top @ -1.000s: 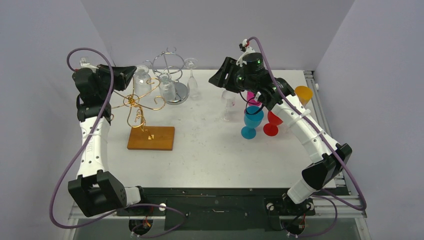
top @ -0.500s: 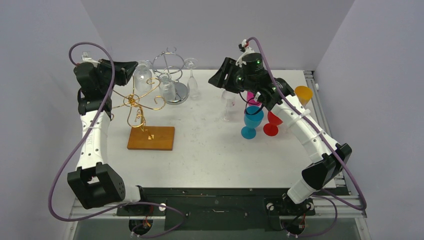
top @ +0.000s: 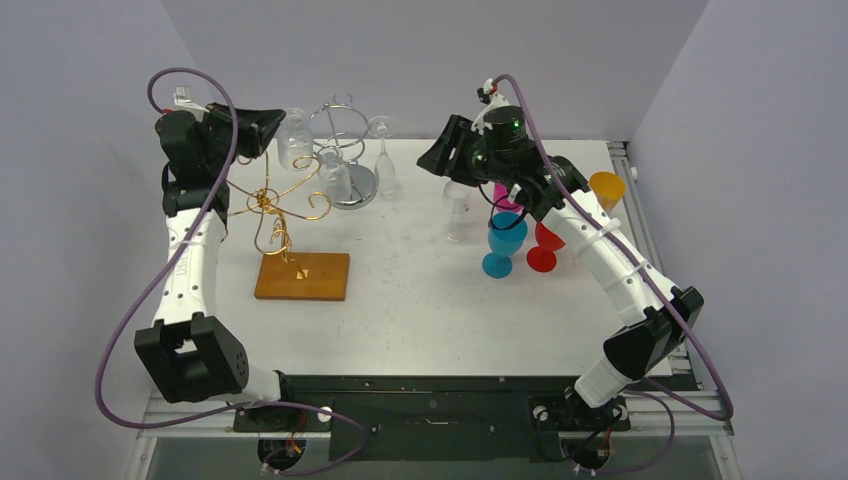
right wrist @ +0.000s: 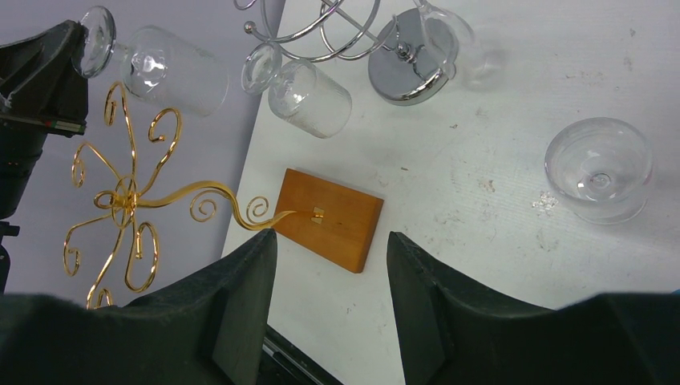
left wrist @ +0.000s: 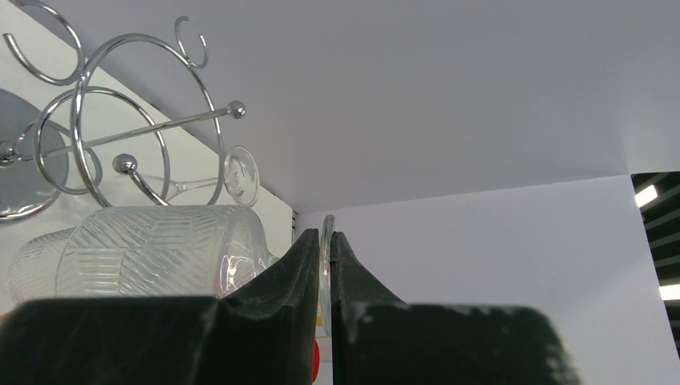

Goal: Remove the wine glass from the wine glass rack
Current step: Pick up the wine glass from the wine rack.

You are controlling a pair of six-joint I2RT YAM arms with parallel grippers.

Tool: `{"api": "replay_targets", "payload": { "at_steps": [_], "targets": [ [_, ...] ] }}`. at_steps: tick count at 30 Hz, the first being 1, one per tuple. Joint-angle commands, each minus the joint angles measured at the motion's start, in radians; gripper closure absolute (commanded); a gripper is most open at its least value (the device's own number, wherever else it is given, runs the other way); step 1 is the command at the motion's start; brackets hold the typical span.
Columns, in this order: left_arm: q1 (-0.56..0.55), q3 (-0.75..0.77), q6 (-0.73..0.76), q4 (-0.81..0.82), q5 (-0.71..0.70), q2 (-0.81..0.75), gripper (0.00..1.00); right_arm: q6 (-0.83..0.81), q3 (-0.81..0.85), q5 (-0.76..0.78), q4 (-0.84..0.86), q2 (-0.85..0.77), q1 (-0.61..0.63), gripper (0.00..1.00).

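Top view first: the left gripper (top: 268,123) is up at the far-left corner, clamped on the foot of a clear ribbed wine glass (top: 294,142). The glass hangs upside down in the air, bowl pointing down. It sits above and behind the gold wire wine glass rack (top: 268,205) with its flat wooden base (top: 302,275). Can't tell if it touches the top curls. Just beside it is a chrome wire rack (top: 338,125). The right gripper (top: 443,152) hovers over a clear coupe glass (top: 457,197), near a blue plastic goblet (top: 505,238) and a red plastic goblet (top: 543,250).

Left wrist cam: the fingers (left wrist: 281,281) are pressed nearly together, with the thin edge of the glass foot pinched between them. The ribbed bowl is off to their left, the chrome wire rack behind it.

Right wrist cam: the jaws are partly open with nothing between them. Below are the wooden base, the gold curls and the coupe, which stands upright on the white table (right wrist: 497,241).
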Motion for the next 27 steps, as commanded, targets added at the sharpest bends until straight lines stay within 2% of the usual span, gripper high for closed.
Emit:
{"api": "replay_targets", "payload": {
  "at_steps": [1,14,19,21,24,27],
  "targets": [
    [-0.018,0.114,-0.007,0.133,0.022,0.013,1.0,-0.019,0.05,0.023,0.01,-0.022,0.008,0.51],
    [-0.091,0.229,-0.029,0.161,-0.015,0.063,1.0,-0.029,0.047,0.05,0.021,-0.045,0.008,0.51],
    [-0.129,0.253,-0.064,0.154,-0.041,0.056,1.0,-0.007,-0.013,0.066,0.105,-0.089,0.008,0.47],
    [-0.158,0.255,-0.088,0.156,-0.057,0.05,1.0,0.017,-0.061,0.067,0.17,-0.117,0.008,0.43],
    [-0.2,0.264,-0.116,0.147,-0.093,0.034,1.0,0.049,-0.136,0.066,0.277,-0.17,0.008,0.31],
    [-0.265,0.26,-0.146,0.146,-0.125,0.018,1.0,0.096,-0.233,0.058,0.416,-0.206,0.009,0.26]
  ]
}}
